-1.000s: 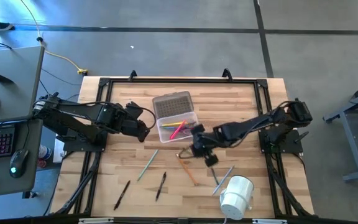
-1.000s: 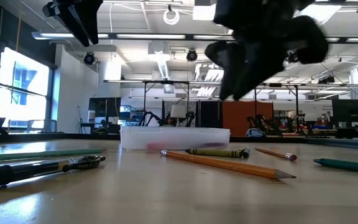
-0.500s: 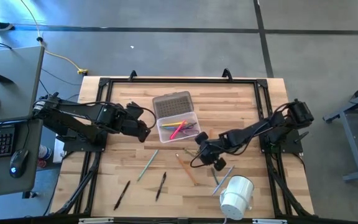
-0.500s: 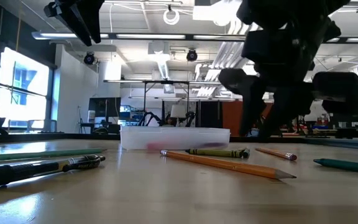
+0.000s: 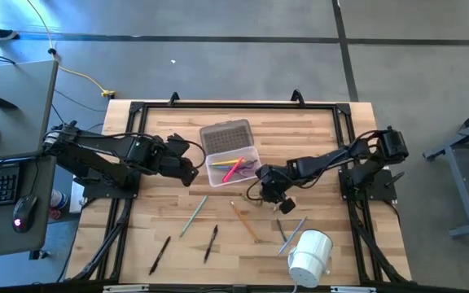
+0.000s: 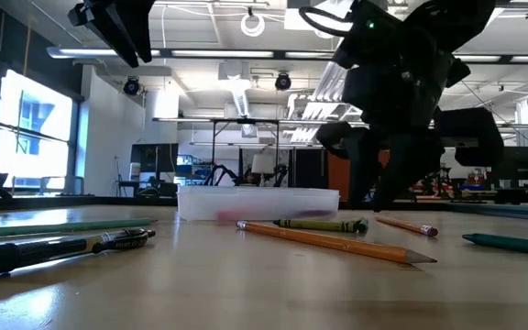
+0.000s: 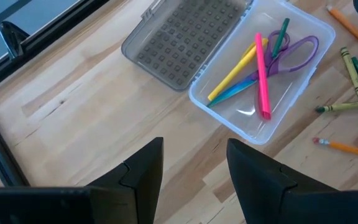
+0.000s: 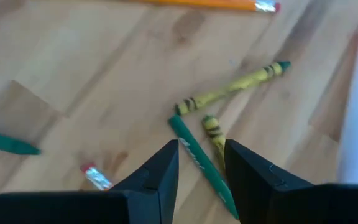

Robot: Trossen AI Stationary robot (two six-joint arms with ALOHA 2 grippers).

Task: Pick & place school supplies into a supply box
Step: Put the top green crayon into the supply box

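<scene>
The clear supply box (image 5: 233,168) stands open mid-table, its grey ribbed lid (image 5: 225,136) lying back on the far side. It holds yellow, pink, green and purple supplies (image 7: 261,68). Two yellow-green crayons (image 8: 232,87) and a green stick (image 8: 199,163) lie on the wood by the box's near right corner. My right gripper (image 5: 263,189) is open and points down just over them. In the right wrist view (image 8: 201,171) its fingers stand on either side of the green stick. My left gripper (image 5: 190,169) waits open, left of the box.
An orange pencil (image 5: 245,221), a grey-green pencil (image 5: 194,214), two black pens (image 5: 211,242) and grey sticks (image 5: 282,236) lie loose toward the near edge. A fat white roll (image 5: 309,254) stands at the near right. A black frame (image 5: 234,104) borders the table.
My right gripper has come down from well above the table to just over the crayons. In the last half second it has also moved a little toward the box.
</scene>
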